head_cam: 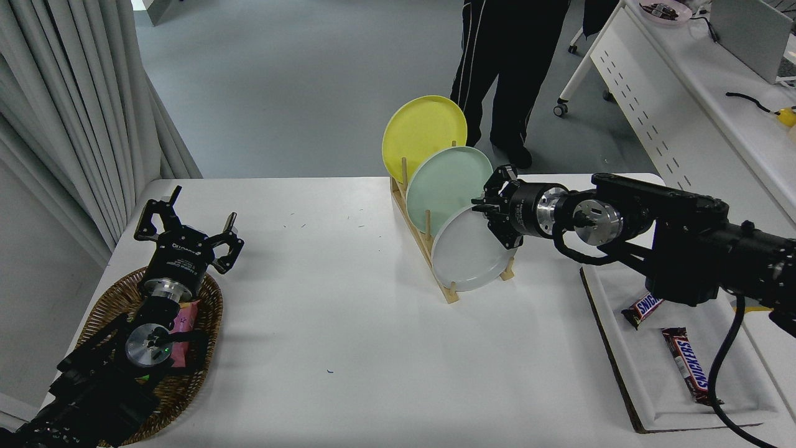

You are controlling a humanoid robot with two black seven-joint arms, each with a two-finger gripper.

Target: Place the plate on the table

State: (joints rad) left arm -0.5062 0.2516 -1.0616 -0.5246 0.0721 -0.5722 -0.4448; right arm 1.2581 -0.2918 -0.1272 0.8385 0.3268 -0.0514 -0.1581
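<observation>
The light grey plate (463, 258) stands on edge in the front slot of a wooden rack (449, 291) on the white table (323, 280). A mint green plate (444, 183) and a yellow plate (423, 130) stand behind it. My right gripper (490, 210) comes in from the right. It is nearly shut at the grey plate's upper right rim, with its fingers closed on the edge. My left gripper (186, 225) is parked open at the lower left.
A wicker basket (106, 311) with a pink packet lies under the left arm. A white tray (628, 354) at the right holds Snickers bars (690, 364). A person's legs (504, 62) stand beyond the far edge. A white perforated desk (659, 106) is at the upper right.
</observation>
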